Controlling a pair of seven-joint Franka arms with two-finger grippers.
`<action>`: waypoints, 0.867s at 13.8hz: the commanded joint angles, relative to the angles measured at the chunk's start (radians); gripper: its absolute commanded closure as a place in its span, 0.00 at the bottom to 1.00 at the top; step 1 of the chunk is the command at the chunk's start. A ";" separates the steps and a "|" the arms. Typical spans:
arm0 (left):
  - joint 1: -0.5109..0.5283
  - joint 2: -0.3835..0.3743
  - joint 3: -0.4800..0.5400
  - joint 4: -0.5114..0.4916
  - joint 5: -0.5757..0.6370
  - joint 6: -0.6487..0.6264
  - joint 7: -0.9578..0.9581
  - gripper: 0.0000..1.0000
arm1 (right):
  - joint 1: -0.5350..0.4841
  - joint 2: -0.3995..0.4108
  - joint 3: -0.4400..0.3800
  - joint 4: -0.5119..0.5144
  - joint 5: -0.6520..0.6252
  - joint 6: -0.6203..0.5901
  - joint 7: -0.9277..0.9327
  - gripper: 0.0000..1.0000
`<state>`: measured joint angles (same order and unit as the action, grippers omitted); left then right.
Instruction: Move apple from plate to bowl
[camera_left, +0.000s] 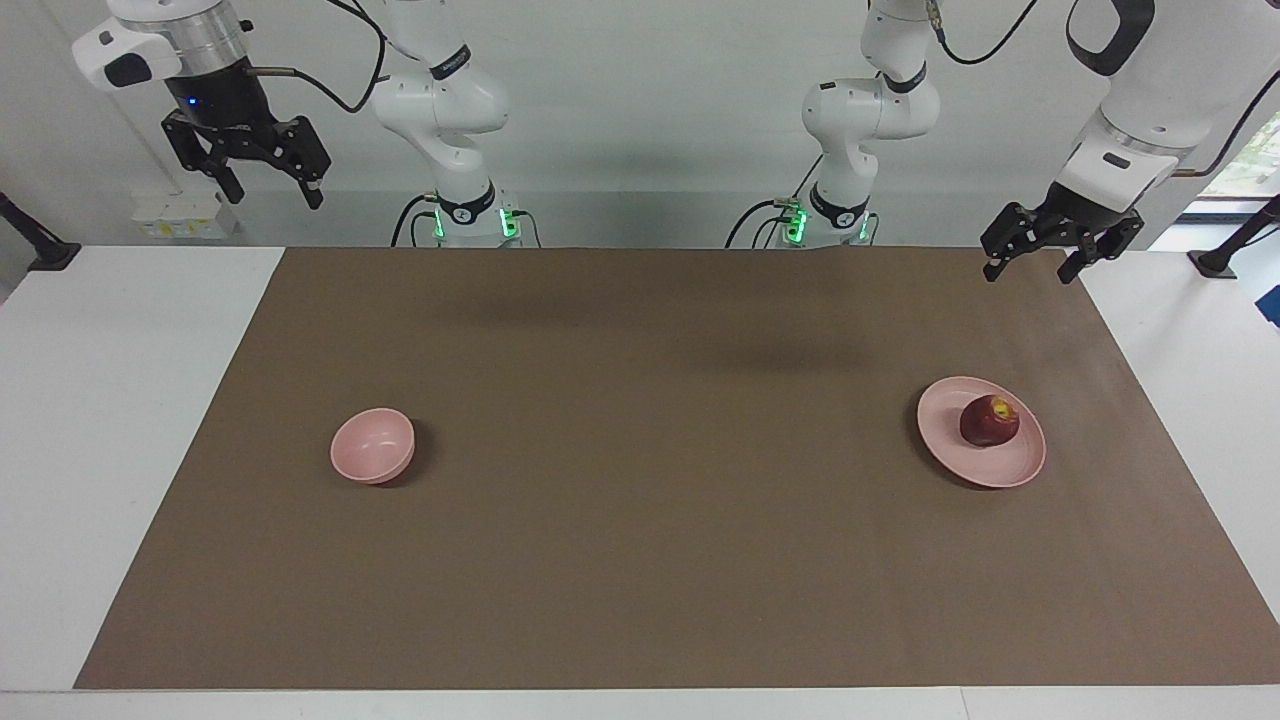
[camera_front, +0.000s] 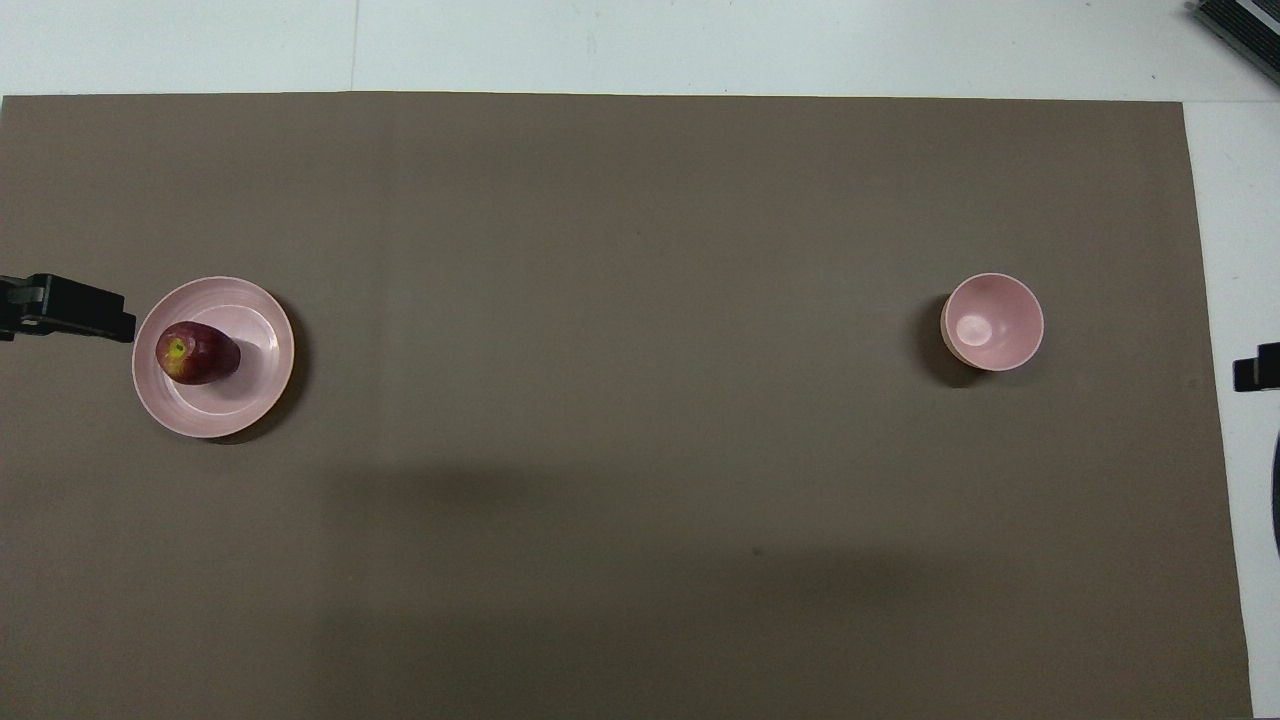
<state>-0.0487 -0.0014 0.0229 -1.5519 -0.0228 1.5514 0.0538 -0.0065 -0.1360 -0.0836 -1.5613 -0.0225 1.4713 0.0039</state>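
A white tabletop (camera_left: 120, 400) carried a large brown mat (camera_left: 640, 500) that covered most of its surface and left pale strips bare at both ends and along the edges. A plain whitish wall (camera_left: 650, 110) rose at the robots' end of the room, with a small white box (camera_left: 185, 215) low against it. At the left arm's end, daylight showed through a window (camera_left: 1250, 165).

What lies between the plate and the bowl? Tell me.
Nothing. Between the plate, which holds the apple, and the bowl there is only bare brown mat. Both the facing and overhead views show it.
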 joint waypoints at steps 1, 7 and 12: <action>-0.005 -0.026 0.003 -0.014 0.003 -0.024 -0.006 0.00 | -0.007 -0.010 0.005 0.001 0.013 -0.017 0.016 0.00; 0.010 -0.023 0.008 -0.011 0.003 -0.014 -0.006 0.00 | -0.007 -0.010 0.005 0.001 0.015 -0.017 0.015 0.00; 0.009 -0.031 0.012 -0.010 0.003 -0.014 -0.006 0.00 | -0.007 -0.010 0.005 0.001 0.013 -0.017 0.016 0.00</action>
<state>-0.0434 -0.0120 0.0373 -1.5519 -0.0228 1.5435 0.0537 -0.0065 -0.1360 -0.0836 -1.5613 -0.0225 1.4713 0.0039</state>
